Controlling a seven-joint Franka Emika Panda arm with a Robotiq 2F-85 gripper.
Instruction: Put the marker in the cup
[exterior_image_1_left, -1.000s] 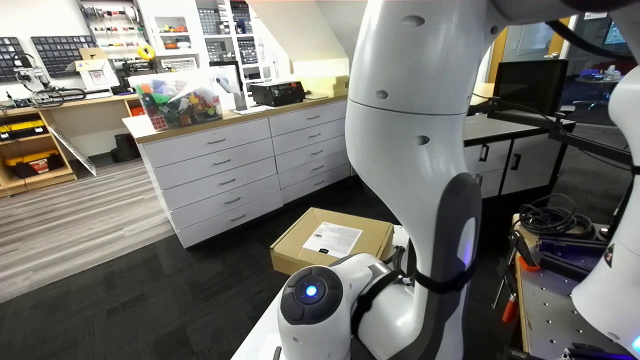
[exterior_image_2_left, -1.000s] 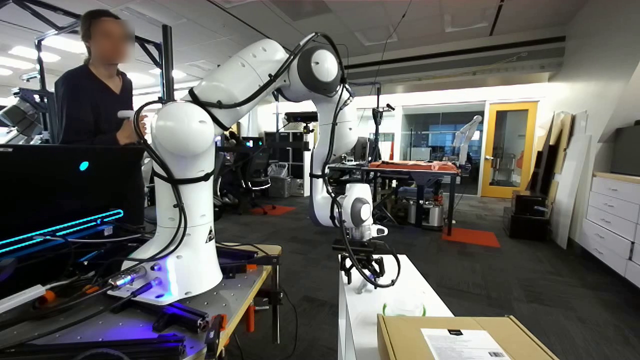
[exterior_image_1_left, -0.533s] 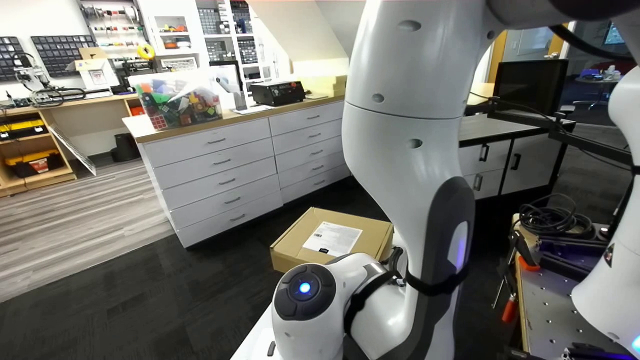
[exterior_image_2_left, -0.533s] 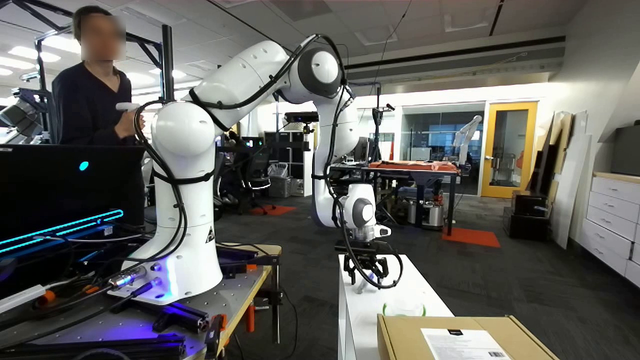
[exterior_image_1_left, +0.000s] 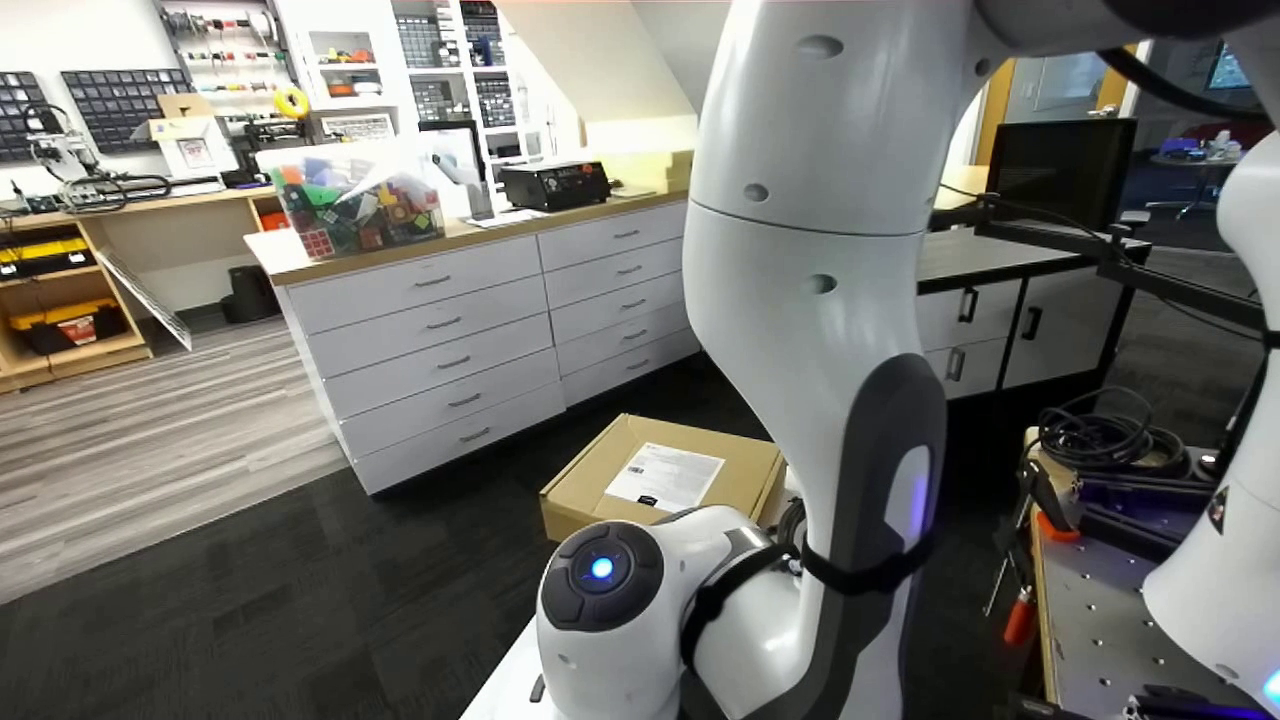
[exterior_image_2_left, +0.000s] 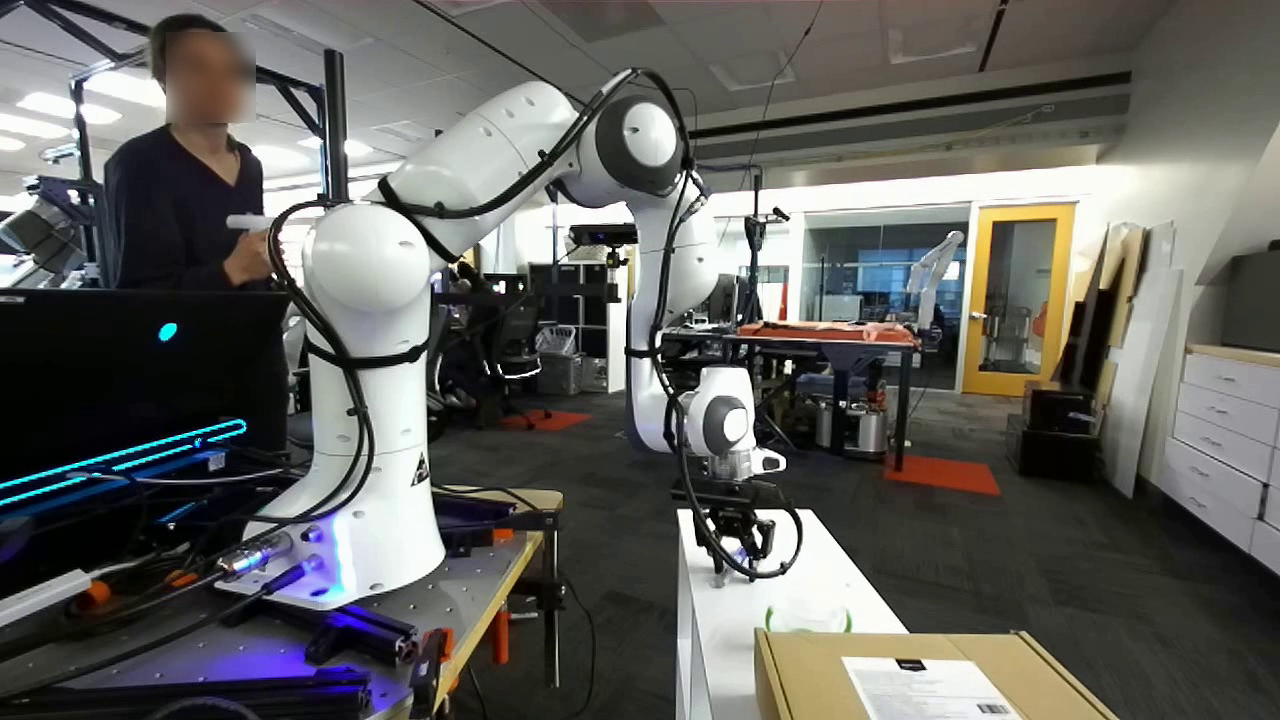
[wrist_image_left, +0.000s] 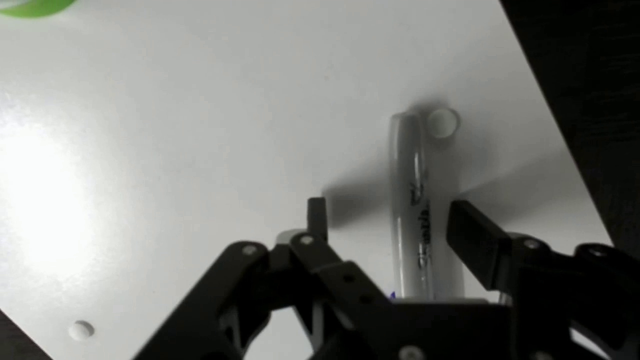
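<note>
One slim cylindrical marker (wrist_image_left: 411, 200), pale grey barrel with dark handwriting. One small round translucent plastic cup (exterior_image_2_left: 808, 618) with green edging. One flat brown cardboard box (exterior_image_2_left: 820, 670) with a white label, seen in both exterior views. One smooth white tabletop (wrist_image_left: 225, 100), at least three small round white discs (wrist_image_left: 442, 123) on it, one partly behind a finger. One person (exterior_image_2_left: 180, 210) in a dark V-neck top, left side of an exterior view. My one black two-finger gripper (wrist_image_left: 388, 215) points down over the tabletop, parted, the gap clearly wider than the marker is thick. Marker lies in that gap between my fingers (wrist_image_left: 317, 217), running lengthwise, space showing on both sides, closer to the finger at the right of the wrist view. Far end sticks out past the fingertips, just beside a disc; near end is hidden by my gripper, speck of blue there. Fingertip height over the tabletop: can't tell. Cup is well apart from the gripper, only a green arc in the wrist view's top left corner; box is near the cup.
</note>
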